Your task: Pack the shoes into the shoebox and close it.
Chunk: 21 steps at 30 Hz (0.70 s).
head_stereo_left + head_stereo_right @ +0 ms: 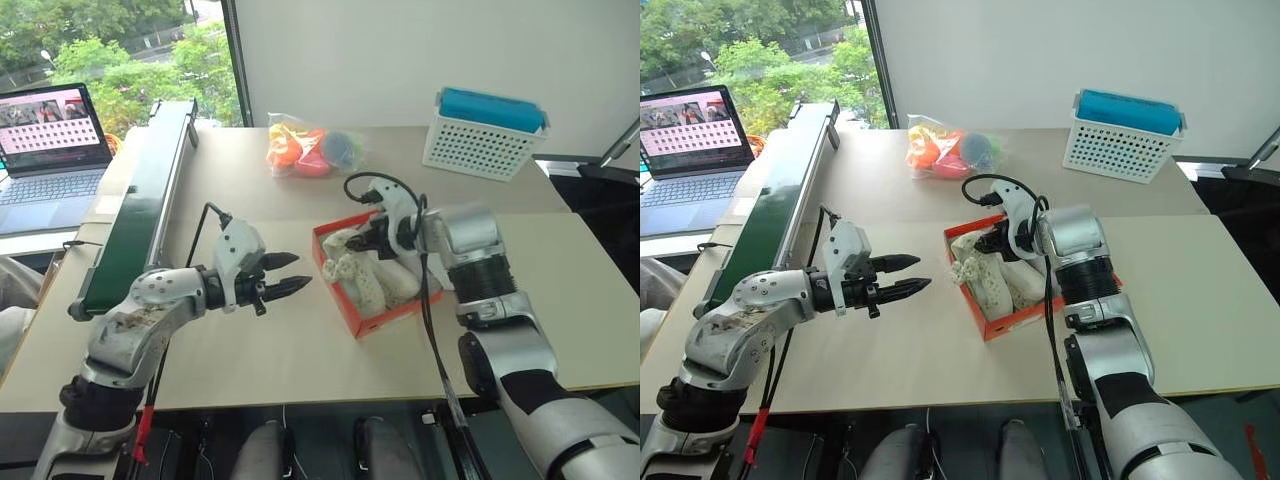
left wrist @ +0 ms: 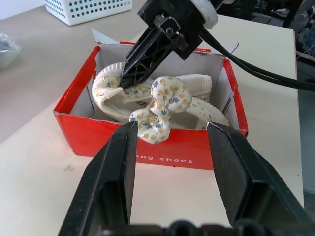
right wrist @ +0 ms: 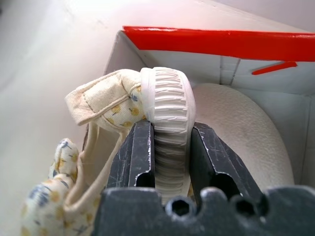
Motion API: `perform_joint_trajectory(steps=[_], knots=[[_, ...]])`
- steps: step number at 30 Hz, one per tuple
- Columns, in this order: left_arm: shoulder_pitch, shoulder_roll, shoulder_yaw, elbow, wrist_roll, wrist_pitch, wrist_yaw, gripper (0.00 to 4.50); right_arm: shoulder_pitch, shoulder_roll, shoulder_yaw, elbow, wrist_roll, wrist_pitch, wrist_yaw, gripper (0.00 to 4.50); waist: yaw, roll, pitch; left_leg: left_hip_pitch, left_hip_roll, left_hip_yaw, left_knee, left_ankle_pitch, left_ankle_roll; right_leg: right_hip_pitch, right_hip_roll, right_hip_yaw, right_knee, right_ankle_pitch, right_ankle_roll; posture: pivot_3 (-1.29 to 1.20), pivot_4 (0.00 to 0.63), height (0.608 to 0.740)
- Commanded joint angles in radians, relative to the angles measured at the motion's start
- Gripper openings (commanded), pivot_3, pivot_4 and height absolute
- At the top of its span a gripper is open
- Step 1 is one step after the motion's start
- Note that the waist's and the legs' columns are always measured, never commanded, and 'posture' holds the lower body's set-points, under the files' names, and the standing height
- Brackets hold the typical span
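Packing step: right gripper [image 3: 170,147] clamped on a shoe's [image 2: 162,101] sole, inside the box [image 2: 147,147]. Left gripper [image 1: 285,275] part-open, empty, alongside. Next: release, clear out.

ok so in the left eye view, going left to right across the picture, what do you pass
laptop → green conveyor → left gripper, open and empty → shoebox with the shoes, right gripper shut on one → white basket
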Motion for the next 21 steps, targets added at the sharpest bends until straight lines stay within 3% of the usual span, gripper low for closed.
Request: perform_joint_trajectory(steps=[1, 16, 21], knots=[[-0.016, 0.003, 0.008, -0.013, -0.003, -0.006, -0.005, 2.36, -0.034, -0.022, -0.049, -0.062, 0.057, 0.03, -0.021, 0.74, 0.0, 0.0, 0.001, 0.0, 0.0, 0.0, 0.0, 0.0, 0.0, 0.0, 0.0, 0.0, 0.0, 0.0, 0.0, 0.0, 0.15, 0.699], [-0.017, 0.005, 0.009, -0.013, -0.005, -0.002, -0.006, 2.36, -0.054, -0.08, -0.128, -0.061, 0.161, 0.074, -0.098, 0.74, 0.002, -0.001, 0.006, -0.001, 0.0, 0.001, 0.0, 0.001, 0.0, -0.002, 0.0, 0.0, 0.0, 0.0, 0.0, 0.0, 0.15, 0.699], [-0.02, 0.005, 0.009, -0.018, -0.009, 0.003, -0.005, 2.36, 0.034, -0.14, -0.036, -0.018, 0.104, -0.006, -0.134, 0.74, 0.006, -0.001, 0.006, -0.002, 0.0, 0.001, 0.001, 0.001, 0.0, -0.001, 0.0, 0.0, 0.0, 0.0, 0.001, 0.0, 0.15, 0.699]])
